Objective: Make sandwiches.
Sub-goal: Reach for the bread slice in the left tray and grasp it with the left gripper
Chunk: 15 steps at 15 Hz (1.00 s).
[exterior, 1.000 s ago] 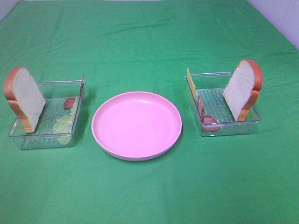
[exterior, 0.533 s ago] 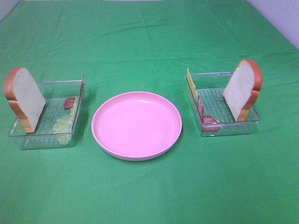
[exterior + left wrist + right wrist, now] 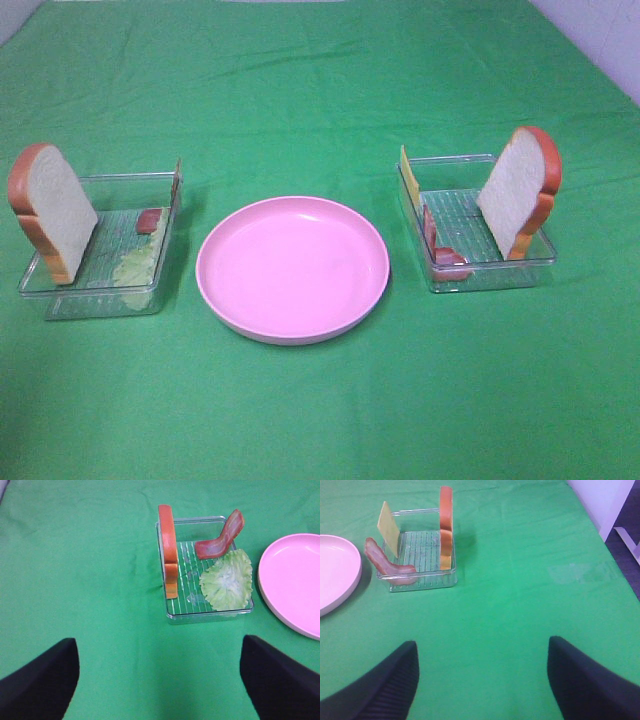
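Observation:
No sandwich is stacked; the parts lie apart. A bread slice (image 3: 52, 210) leans in the left clear tray (image 3: 60, 298), with lettuce (image 3: 135, 265) and a bacon strip (image 3: 149, 221). They show in the left wrist view too: bread (image 3: 167, 550), lettuce (image 3: 227, 580), bacon (image 3: 220, 540). The right clear tray (image 3: 490, 278) holds another bread slice (image 3: 518, 190), yellow cheese (image 3: 408, 178) and bacon (image 3: 440, 250). The right wrist view shows that bread (image 3: 446, 525), cheese (image 3: 388, 522) and bacon (image 3: 385, 562). My left gripper (image 3: 160, 680) and right gripper (image 3: 482, 680) are open, empty and well short of their trays.
A pink round plate (image 3: 292, 268) with nothing on it sits between the two trays on the green cloth (image 3: 320, 90). A pale wall edge shows at the far right (image 3: 600, 40). In the right wrist view the table ends at the right (image 3: 625, 540).

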Each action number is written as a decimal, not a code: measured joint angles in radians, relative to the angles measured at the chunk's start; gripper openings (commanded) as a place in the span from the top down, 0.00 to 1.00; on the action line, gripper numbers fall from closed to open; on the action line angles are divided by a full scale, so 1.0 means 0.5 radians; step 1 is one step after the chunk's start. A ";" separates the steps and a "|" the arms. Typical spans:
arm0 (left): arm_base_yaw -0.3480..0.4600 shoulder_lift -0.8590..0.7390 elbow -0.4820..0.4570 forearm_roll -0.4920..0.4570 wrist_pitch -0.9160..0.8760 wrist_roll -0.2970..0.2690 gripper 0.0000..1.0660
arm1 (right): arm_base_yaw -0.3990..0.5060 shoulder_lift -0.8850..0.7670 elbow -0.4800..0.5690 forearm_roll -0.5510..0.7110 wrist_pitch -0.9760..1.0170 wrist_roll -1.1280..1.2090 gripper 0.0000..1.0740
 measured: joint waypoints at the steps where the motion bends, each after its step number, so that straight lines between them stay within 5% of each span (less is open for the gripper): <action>1: 0.000 0.234 -0.124 -0.006 0.000 0.000 0.23 | 0.000 0.000 0.000 0.000 0.000 0.000 0.36; 9: 0.000 1.820 -1.098 -0.078 0.208 0.006 0.23 | 0.000 0.000 0.000 0.000 0.000 0.000 0.36; 15: -0.096 2.332 -1.286 -0.078 0.012 0.074 0.26 | 0.000 0.000 0.000 0.000 0.000 0.000 0.36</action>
